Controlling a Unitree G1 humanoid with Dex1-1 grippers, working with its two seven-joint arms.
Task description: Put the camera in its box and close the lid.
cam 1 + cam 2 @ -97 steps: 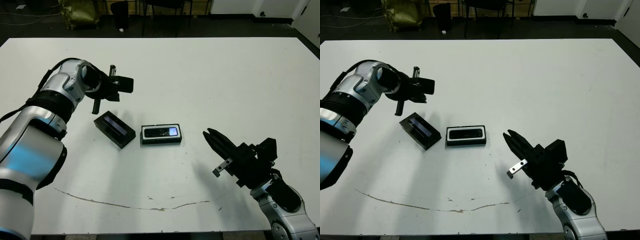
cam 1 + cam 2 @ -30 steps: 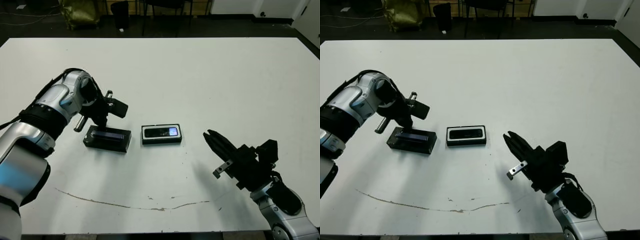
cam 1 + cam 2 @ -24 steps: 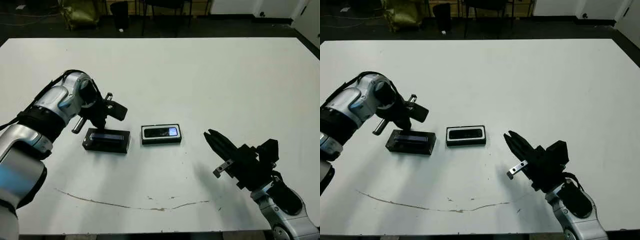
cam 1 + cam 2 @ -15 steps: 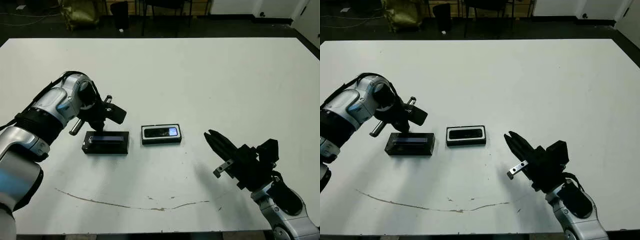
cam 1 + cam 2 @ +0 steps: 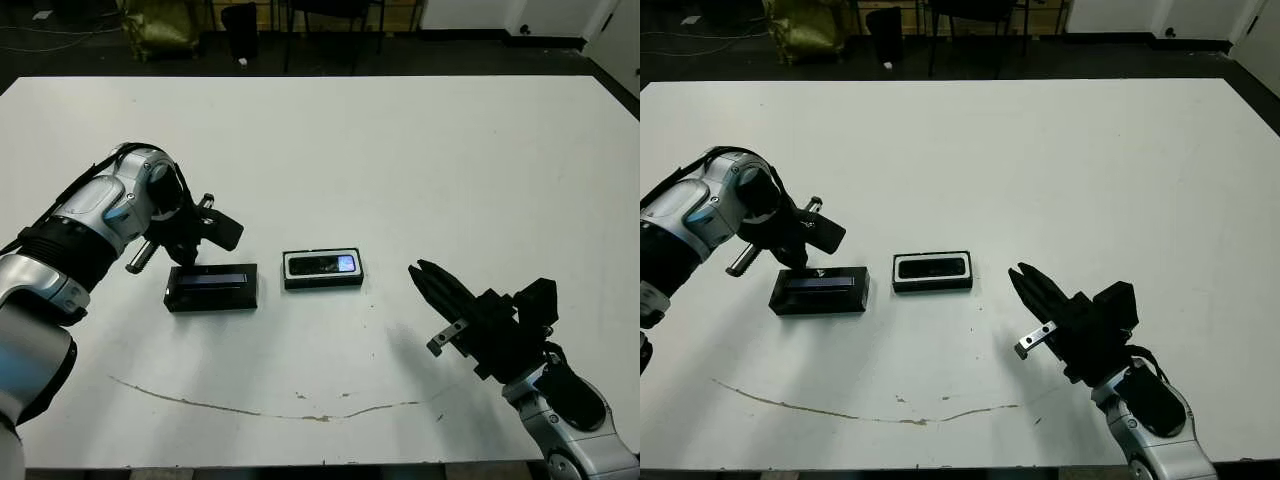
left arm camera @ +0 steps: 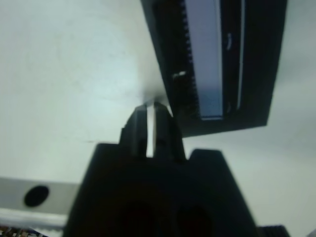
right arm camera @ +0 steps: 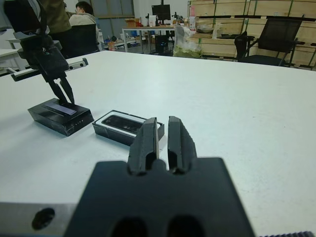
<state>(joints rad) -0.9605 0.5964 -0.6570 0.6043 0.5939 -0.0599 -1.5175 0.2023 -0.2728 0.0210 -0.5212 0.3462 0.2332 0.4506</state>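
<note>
**Lid beside the loaded box**

Head views: the camera [image 5: 322, 264] lies in the box [image 5: 322, 282]; the lid [image 5: 211, 287] lies at its 9 o'clock.

Left wrist: left gripper [image 6: 151, 114] pressed together, empty, at the lid's edge.

Right wrist: right gripper [image 7: 162, 134] nearly together, empty, well apart.

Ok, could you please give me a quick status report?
Both claws shut, empty. Left claw over the lid; right claw clear. Camera in box, uncovered.
</note>
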